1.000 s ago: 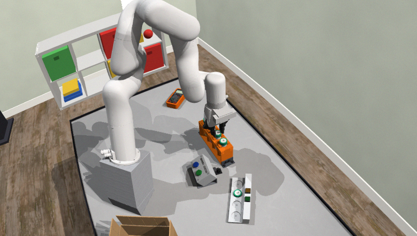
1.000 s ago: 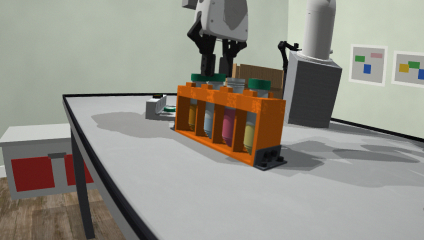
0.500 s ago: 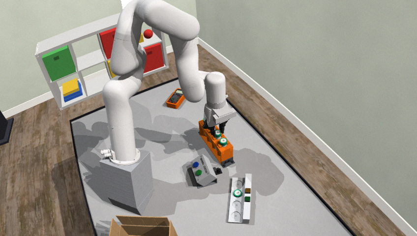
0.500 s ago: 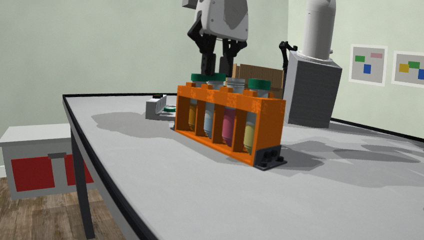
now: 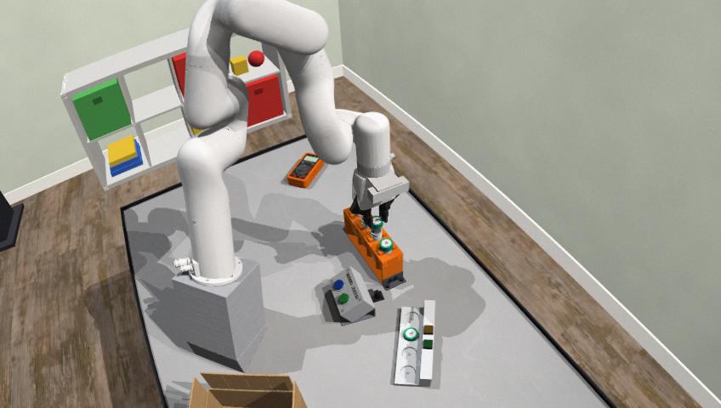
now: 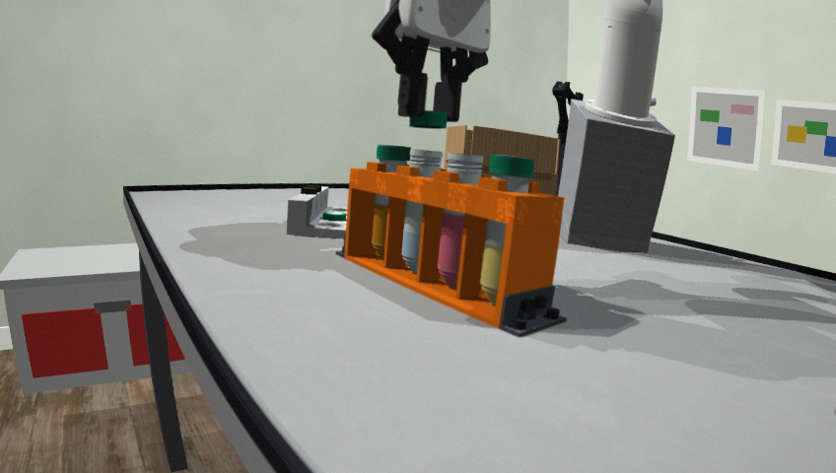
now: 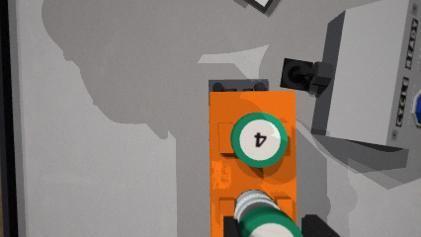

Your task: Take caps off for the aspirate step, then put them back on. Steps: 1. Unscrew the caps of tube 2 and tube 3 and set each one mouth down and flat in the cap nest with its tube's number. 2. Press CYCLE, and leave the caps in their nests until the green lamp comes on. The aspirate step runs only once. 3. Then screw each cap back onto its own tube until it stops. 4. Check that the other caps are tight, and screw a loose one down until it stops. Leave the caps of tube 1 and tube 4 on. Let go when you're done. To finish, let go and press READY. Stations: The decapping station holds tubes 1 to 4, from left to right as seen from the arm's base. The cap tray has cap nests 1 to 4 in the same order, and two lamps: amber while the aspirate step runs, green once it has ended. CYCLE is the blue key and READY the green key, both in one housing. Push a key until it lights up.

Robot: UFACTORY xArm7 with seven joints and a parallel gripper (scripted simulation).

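The orange decapping station [image 6: 452, 234] holds four tubes. In the exterior view, tube 4 [image 6: 392, 153] at the left and tube 1 [image 6: 511, 166] at the right wear green caps. Tube 3 [image 6: 425, 158] and tube 2 [image 6: 464, 161] stand open. My gripper [image 6: 430, 108] is shut on a green cap [image 6: 429, 119] and holds it a little above tube 3. The wrist view shows this cap [image 7: 269, 224] over the open tube, next to cap 4 [image 7: 259, 139]. Another green cap [image 5: 410, 333] lies in the second nest of the cap tray [image 5: 414, 346].
The key housing [image 5: 350, 297] with the blue key [image 5: 338, 284] and the green key [image 5: 343, 297] stands between the arm's base and the station. An orange multimeter [image 5: 305, 169] lies at the far side. A cardboard box [image 5: 245, 391] stands at the near edge.
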